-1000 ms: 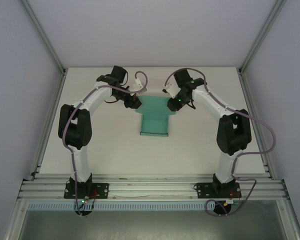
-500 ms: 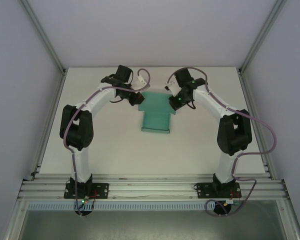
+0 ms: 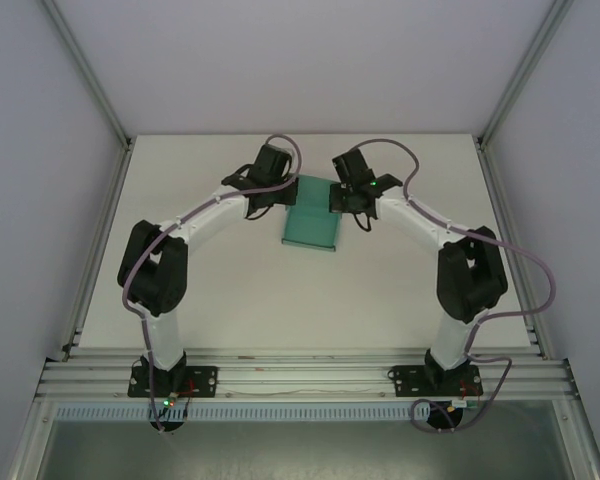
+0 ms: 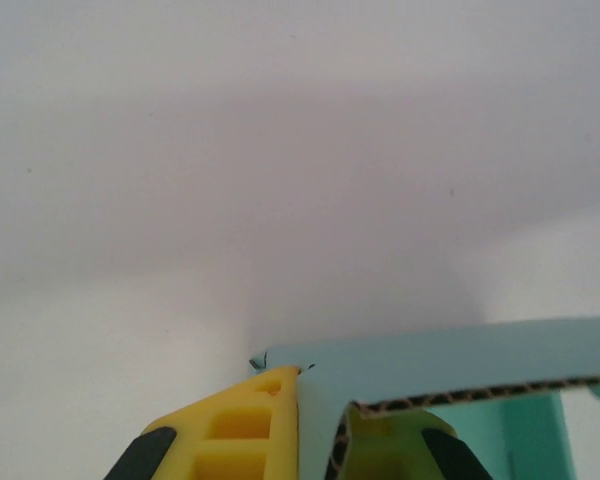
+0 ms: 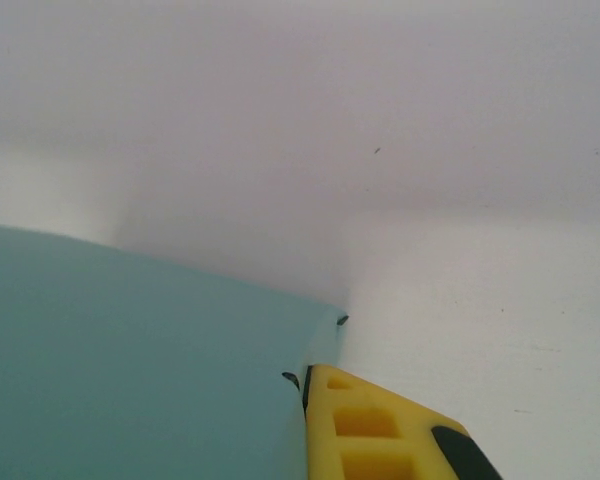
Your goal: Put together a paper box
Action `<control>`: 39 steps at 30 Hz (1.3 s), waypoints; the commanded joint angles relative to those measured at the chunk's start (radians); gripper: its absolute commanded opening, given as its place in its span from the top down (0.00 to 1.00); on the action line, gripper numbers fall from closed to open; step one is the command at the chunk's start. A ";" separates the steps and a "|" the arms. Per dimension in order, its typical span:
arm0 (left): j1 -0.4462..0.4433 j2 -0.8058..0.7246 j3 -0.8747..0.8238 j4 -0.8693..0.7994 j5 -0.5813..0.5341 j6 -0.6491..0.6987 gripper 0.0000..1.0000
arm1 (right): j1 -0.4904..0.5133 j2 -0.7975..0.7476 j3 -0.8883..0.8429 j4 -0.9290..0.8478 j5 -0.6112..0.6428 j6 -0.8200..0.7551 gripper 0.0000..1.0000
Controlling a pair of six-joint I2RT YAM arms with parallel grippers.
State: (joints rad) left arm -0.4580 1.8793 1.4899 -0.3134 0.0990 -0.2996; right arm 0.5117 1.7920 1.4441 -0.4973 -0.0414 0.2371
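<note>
Paper box [image 3: 310,228] sits far-middle on the table [image 3: 210,290], between the two arms. Left tool [image 4: 318,400] is pinched narrow on a flap edge, with the card sandwiched between its yellow fingers [image 4: 242,425]. Right tool [image 3: 338,198] is at the opposite far corner. One finger [image 5: 372,428] lies against the card and the other is hidden behind it, with the card clamped between them. Risks: left bite is right at the flap corner (very little card in the pinch), so it could slip out mid-fold. Uneven pull from the two sides would skew or drag the box. Over-squeezing would likely crease the corrugated edge.
</note>
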 commanded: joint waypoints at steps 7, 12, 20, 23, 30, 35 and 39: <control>-0.009 -0.017 -0.103 0.134 -0.082 -0.390 1.00 | 0.081 0.044 0.043 0.162 0.181 0.215 0.95; -0.025 -0.003 -0.106 0.165 -0.064 -0.434 1.00 | 0.086 0.061 0.021 0.192 0.242 0.221 0.94; -0.087 -0.034 -0.236 0.247 -0.182 -0.461 1.00 | 0.111 0.020 -0.126 0.378 0.276 0.185 0.94; -0.106 -0.052 -0.308 0.325 -0.206 -0.494 1.00 | 0.112 0.001 -0.199 0.441 0.269 0.184 0.94; -0.151 -0.082 -0.404 0.373 -0.267 -0.481 1.00 | 0.128 -0.051 -0.410 0.677 0.226 0.130 0.94; -0.187 -0.094 -0.504 0.471 -0.259 -0.450 1.00 | 0.140 -0.088 -0.566 0.818 0.213 0.033 0.95; -0.212 -0.109 -0.552 0.494 -0.273 -0.433 1.00 | 0.148 -0.097 -0.623 0.838 0.210 0.022 0.95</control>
State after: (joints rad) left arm -0.6422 1.7561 0.9943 0.2359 -0.2222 -0.7357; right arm 0.6296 1.6997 0.8715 0.3420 0.2321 0.2768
